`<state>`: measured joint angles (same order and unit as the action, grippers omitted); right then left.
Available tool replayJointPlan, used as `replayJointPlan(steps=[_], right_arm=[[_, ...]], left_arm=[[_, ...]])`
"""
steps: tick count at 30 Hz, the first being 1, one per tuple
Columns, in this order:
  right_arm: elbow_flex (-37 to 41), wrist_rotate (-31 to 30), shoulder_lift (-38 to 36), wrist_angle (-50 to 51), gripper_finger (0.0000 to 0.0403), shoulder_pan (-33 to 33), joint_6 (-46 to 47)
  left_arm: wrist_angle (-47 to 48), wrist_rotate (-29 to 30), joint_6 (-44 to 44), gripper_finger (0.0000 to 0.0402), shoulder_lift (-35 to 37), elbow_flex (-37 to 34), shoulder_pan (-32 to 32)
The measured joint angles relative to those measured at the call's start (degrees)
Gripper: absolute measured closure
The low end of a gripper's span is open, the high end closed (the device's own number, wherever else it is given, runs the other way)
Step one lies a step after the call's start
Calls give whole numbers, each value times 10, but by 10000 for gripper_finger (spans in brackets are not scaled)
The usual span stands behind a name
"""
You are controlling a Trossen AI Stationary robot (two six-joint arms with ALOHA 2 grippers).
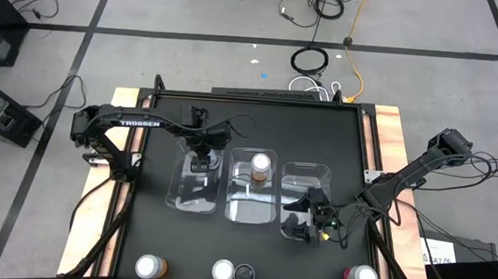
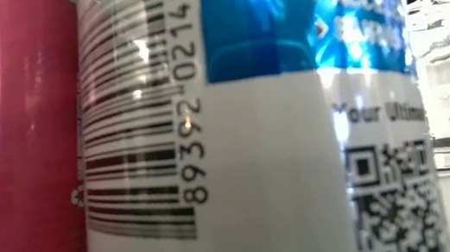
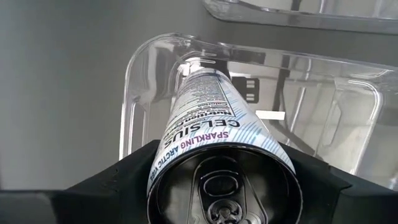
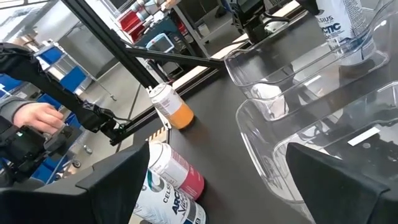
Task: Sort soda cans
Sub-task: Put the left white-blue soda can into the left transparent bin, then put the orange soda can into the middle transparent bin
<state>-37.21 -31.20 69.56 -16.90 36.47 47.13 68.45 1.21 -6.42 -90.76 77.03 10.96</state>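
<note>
My left gripper (image 1: 201,162) is shut on a white can (image 3: 208,106) over the left clear bin (image 1: 194,193). An orange can (image 1: 260,165) stands upright in the middle bin (image 1: 251,206). My right gripper (image 1: 309,218) is open and empty over the near end of the right bin (image 1: 306,180). An orange can (image 1: 150,266), a white-topped can (image 1: 222,271), a dark-topped can (image 1: 244,274) and a red can (image 1: 361,277) stand at the table's near edge. A red can (image 2: 10,145) and a white-and-blue can (image 2: 253,140) fill the low view. My left gripper pinches the white can between its two fingers (image 3: 118,180), on the side wall just below the top rim (image 3: 163,163). The fingers come from above, pointing down. The can hangs upright with its lower end (image 3: 205,68) inside the left bin; whether it touches the bin's floor I cannot tell.
The three clear bins stand side by side in the table's middle. In the right wrist view a person's hand (image 4: 37,115) shows beyond the table. Bare black tabletop (image 1: 137,228) lies between the bins and the cans at the near edge.
</note>
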Motion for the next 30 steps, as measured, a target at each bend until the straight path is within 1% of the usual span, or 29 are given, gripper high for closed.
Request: replayJointPlan(steps=[7, 10, 16, 24, 30], right_arm=[[0, 0, 0, 0, 32, 0, 2], [0, 0, 0, -3, 32, 0, 2], [0, 0, 0, -9, 32, 0, 2], [0, 0, 0, -9, 32, 0, 1], [0, 2, 0, -9, 32, 0, 0]], left_arm=[[-1, -1, 0, 83, 1, 0, 0], [-1, 1, -1, 73, 1, 0, 0], [5, 7, 0, 70, 1, 0, 0], [69, 8, 0, 70, 2, 0, 0], [70, 14, 12, 70, 17, 0, 1]])
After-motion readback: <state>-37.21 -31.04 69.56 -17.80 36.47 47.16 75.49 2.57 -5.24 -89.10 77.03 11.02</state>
